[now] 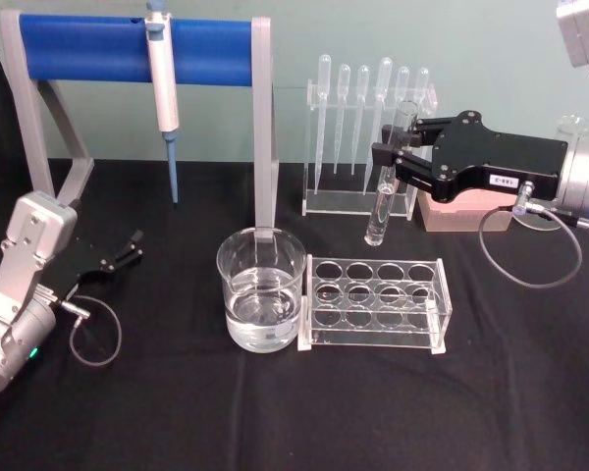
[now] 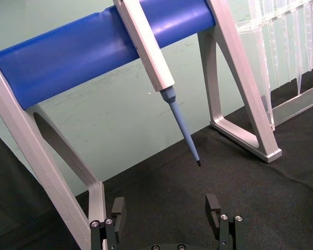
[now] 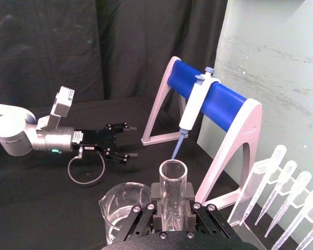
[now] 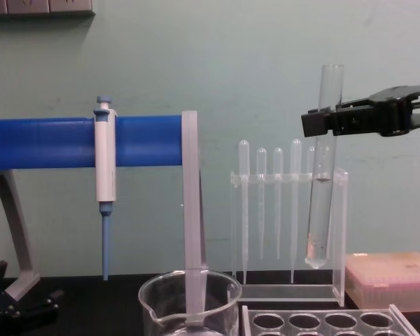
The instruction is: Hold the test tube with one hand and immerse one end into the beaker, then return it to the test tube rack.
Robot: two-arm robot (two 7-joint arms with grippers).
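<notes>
What worries me most is the long lower part of the test tube (image 1: 379, 211), which hangs free below the right gripper (image 1: 393, 157). If the arm goes sideways toward the beaker (image 1: 226, 280) without enough height, the round bottom can knock against the glass rim, and the tube may turn in the grip or crack. Smooth glass can also slide down between the jaws if the squeeze is light. The gripper is closed on the upper part of the tube, a little under its open mouth, with the jaws only as far apart as the tube is wide. The tube stands nearly upright and touches nothing else. The beaker, with clear liquid in it, stands lower than the gripper, off to its left and nearer to the robot. The test tube rack (image 1: 442, 306) lies below the gripper, also nearer. The left gripper (image 1: 128, 247) rests far to the left, low by the table, its fingers apart and empty.
</notes>
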